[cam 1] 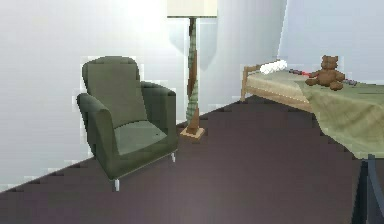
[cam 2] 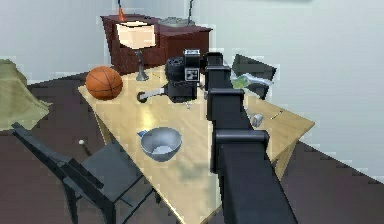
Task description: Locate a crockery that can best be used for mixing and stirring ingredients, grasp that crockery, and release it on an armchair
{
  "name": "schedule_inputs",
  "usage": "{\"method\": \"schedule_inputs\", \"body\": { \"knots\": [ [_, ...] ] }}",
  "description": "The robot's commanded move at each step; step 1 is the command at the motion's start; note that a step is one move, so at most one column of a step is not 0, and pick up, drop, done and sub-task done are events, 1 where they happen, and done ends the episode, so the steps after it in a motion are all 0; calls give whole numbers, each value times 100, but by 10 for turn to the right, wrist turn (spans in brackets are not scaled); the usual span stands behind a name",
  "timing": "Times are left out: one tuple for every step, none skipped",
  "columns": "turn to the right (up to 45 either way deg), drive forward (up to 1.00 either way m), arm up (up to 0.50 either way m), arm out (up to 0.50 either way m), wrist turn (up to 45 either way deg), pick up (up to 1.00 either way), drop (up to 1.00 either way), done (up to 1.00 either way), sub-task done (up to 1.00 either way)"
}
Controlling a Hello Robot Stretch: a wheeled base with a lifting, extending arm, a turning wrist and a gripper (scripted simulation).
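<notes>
gripper first: its dark body sits at the far end of my arm, stretched well out over the wooden table. other things stand on the table close behind it, so i cannot tell whether it holds anything.

nearest to me on the arm side view's left, a dark dining chair is drawn up to the table's near edge. just past it is the grey-blue bowl, the mixing crockery i want. it rests upright on the tabletop, mouth up, left of my arm and nearer than the gripper. i judge my reach runs beyond it, so i would have to draw in and come down at its rim, and the chair back could crowd that approach.

farther out lies a basketball, then a table lamp, and a dark red sideboard stands against the far wall.

ahead, the green armchair stands on open floor at the forward view's left. its seat faces the room, a broad soft spot for the drop. a floor lamp stands just behind it on the right. far right is a bed with a teddy bear on it.
</notes>
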Motion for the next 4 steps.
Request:
{"method": "schedule_inputs", "body": {
  "knots": [
    [0,0,-26,0,0,0,0,0,0],
    [0,0,0,0,0,100,0,0,0],
    [0,0,10,0,0,0,0,0,0],
    [0,0,16,0,0,0,0,0,0]
  ]
}}
